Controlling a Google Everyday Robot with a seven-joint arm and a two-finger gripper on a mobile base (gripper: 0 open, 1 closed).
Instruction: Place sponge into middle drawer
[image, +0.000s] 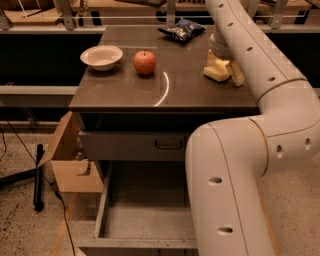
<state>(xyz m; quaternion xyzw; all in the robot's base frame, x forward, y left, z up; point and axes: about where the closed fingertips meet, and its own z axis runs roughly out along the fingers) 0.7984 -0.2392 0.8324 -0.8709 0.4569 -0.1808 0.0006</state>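
Note:
The pale yellow sponge (215, 73) lies on the right side of the dark counter top (170, 95). My gripper (225, 69) reaches down from the wrist onto the sponge and is right at it, with a cream part beside the sponge's right edge. The middle drawer (142, 212) is pulled out below the counter. Its bare grey floor is empty, and my arm covers its right part.
A red apple (144, 62) and a white bowl (101, 56) sit on the counter's left half. A dark chip bag (182, 29) lies at the back. The closed drawer front with a bar handle (168, 145) is above the open drawer. A cardboard box (70, 160) stands on the floor at left.

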